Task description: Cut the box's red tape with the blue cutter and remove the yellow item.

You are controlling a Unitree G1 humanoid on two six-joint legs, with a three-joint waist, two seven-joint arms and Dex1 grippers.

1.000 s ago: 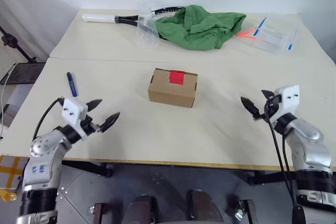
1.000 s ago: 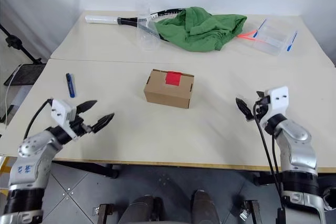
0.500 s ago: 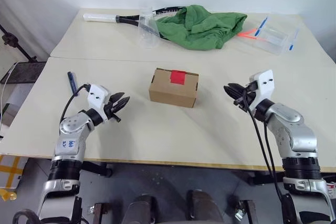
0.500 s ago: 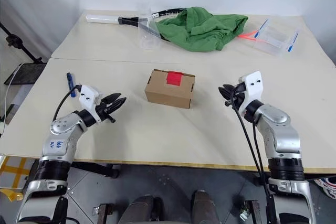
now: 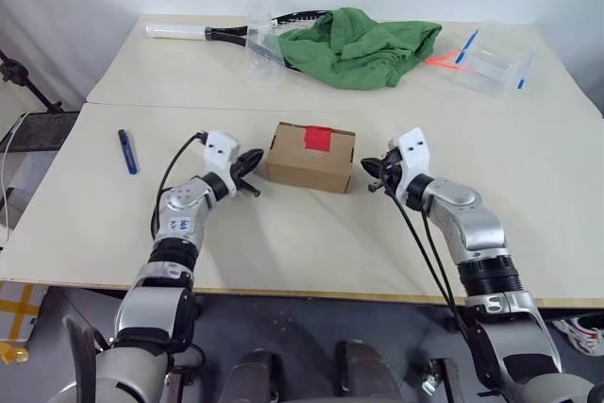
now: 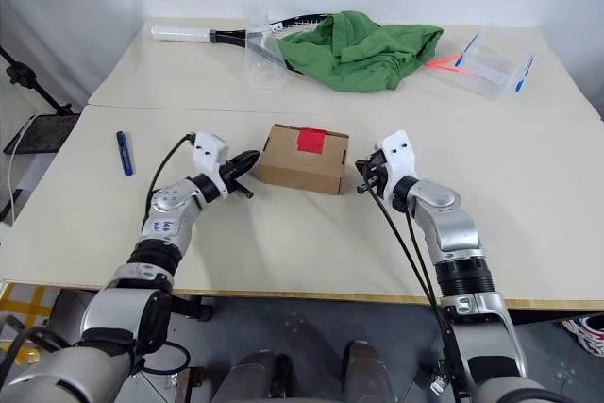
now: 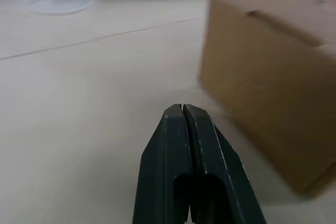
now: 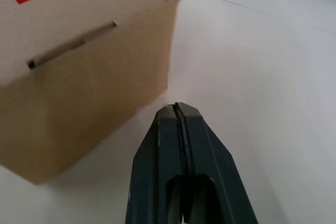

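The box [image 5: 311, 158] is sitting closed near the middle of the table [image 5: 283, 243], w/ the red tape [image 5: 318, 138] stuck across its top face by the far edge. No cut is showing in the tape.

The left gripper [image 5: 251, 159] is pointing at the box's left end, just beside it; fingers are pressed together w/ nothing between them, as the left wrist view [image 7: 181, 112] is showing, cardboard wall close ahead. Can't tell if the tips are touching the box.

The right gripper [image 5: 371, 169] is sitting just beside the box's right end, angled toward it. Its fingers are also pressed tight, nothing held; in the right wrist view [image 8: 177, 107] the box corner & a flap slit are showing close by, w/ a bit of red tape up top.

The blue cutter [image 5: 127, 151] is lying flat on the table well to the left of the box, apart from both grippers, untouched.

Further back: a clear plastic cup [image 5: 262, 47] is standing upright, a racket [image 5: 203, 34] is lying beside it w/ its head partly under a crumpled green cloth [image 5: 361, 47]. At the far right a clear plastic package [image 5: 491, 63] is lying w/ thin light blue sticks, an orange piece showing next to it.
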